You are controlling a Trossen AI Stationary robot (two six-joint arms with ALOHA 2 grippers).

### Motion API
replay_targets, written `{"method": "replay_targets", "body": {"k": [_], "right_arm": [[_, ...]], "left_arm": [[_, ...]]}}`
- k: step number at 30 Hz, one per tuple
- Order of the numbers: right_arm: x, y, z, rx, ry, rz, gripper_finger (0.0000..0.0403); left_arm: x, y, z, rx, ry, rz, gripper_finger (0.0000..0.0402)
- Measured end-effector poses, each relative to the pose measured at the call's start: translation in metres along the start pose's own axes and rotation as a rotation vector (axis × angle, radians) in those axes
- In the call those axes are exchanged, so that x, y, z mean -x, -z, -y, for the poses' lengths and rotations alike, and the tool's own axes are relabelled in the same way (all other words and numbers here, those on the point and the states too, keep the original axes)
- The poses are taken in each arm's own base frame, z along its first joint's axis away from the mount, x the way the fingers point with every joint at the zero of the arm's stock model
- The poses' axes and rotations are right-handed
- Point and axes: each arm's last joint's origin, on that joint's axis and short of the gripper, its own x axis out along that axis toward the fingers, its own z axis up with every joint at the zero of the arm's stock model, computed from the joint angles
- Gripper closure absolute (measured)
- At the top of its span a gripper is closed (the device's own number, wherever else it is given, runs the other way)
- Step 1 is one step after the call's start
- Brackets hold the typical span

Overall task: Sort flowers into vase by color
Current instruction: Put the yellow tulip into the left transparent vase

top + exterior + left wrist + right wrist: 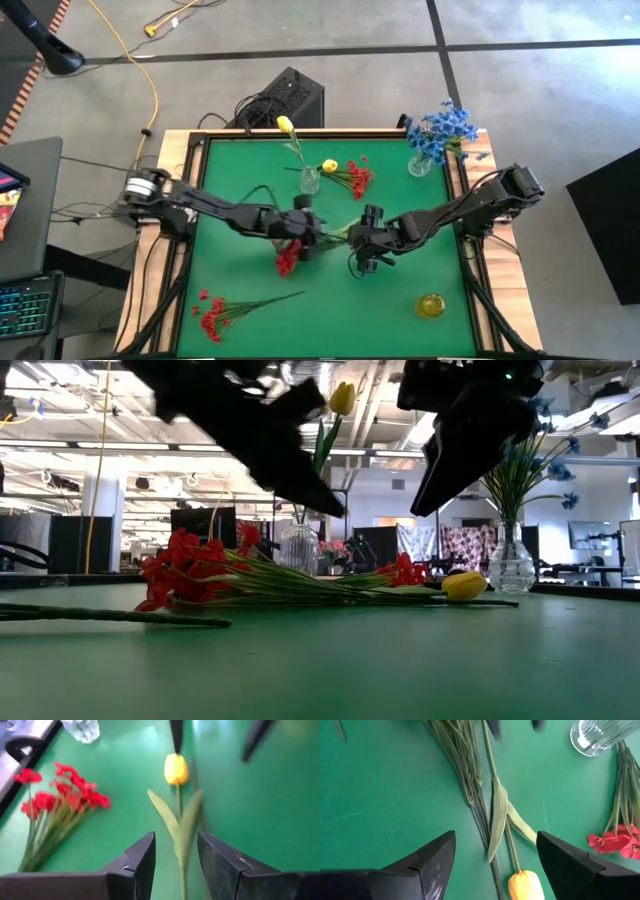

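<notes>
A yellow tulip lies on the green table between my two grippers, its bud toward the right gripper and also showing in the low view. My left gripper is open, with the tulip's stem lying on the table below its fingers. My right gripper is wide open above the bud end and touches nothing. In the high view the grippers face each other at mid-table, left and right. A red sprig lies under the left gripper, its stems beside the tulip's.
A glass vase at the far middle holds a yellow tulip. Beside it lie another yellow bud and red sprigs. A vase of blue flowers stands far right. Red sprigs lie near left, a yellow round object near right.
</notes>
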Motion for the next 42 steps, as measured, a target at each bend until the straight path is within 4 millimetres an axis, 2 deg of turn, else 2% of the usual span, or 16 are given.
{"method": "replay_targets", "body": {"k": [4,9,13,42], "right_arm": [[0.001,0.001,-0.002,-0.013,-0.002,-0.004,0.0097],[0.004,0.004,-0.01,0.003,-0.02,0.002,0.0097],[0.007,0.006,-0.015,0.012,-0.03,0.005,0.0097],[0.009,0.007,-0.019,0.0,-0.039,0.011,0.0097]], "left_arm": [[-0.024,-0.006,0.0,-0.064,-0.005,-0.084,0.0269],[-0.048,0.002,-0.004,-0.081,-0.004,-0.209,0.0269],[-0.058,0.01,-0.003,-0.071,0.053,-0.248,0.0269],[-0.058,0.023,-0.004,-0.034,0.099,-0.313,0.0269]]}}
